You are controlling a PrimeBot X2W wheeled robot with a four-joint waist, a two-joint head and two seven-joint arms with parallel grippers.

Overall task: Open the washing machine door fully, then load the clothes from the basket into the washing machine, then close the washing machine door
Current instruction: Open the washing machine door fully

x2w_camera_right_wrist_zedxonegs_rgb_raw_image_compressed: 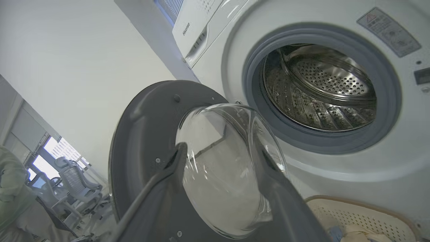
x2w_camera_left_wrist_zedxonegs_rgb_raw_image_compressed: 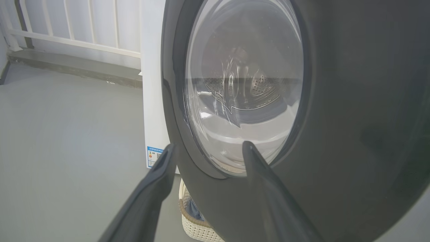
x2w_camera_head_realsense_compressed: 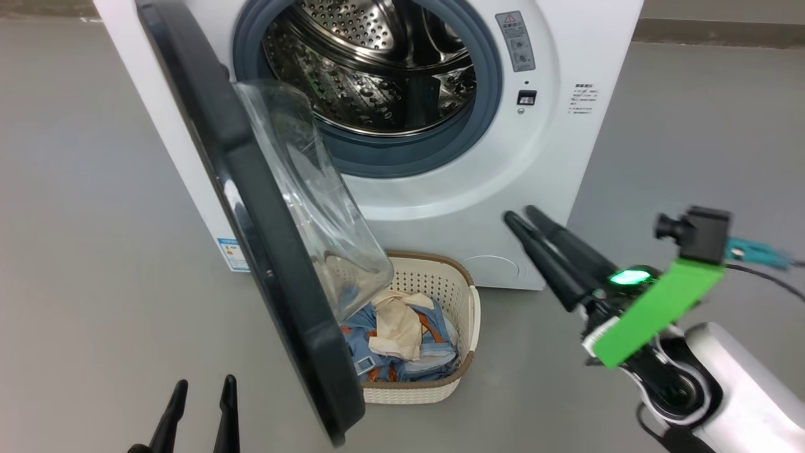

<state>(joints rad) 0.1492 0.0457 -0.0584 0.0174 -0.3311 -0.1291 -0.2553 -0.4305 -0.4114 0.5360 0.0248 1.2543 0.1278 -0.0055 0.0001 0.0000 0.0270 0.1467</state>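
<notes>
Right gripper (x2w_camera_head_realsense_compressed: 520, 212) and left gripper (x2w_camera_head_realsense_compressed: 206, 380) hang spread, empty. The washing machine door (x2w_camera_head_realsense_compressed: 248, 207) stands swung out, perhaps not fully; the clothes (x2w_camera_head_realsense_compressed: 402, 333) lie in the basket (x2w_camera_head_realsense_compressed: 473, 308) at the foot of the washing machine (x2w_camera_head_realsense_compressed: 566, 126): loading and closing remain.

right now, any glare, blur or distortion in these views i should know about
Head view: sharp except for the motion-blurred right gripper and arm, bright glints on the steel drum. Left wrist view: warped reflections in the door window. Right wrist view: wide-angle lens tilts and curves the washing machine.
</notes>
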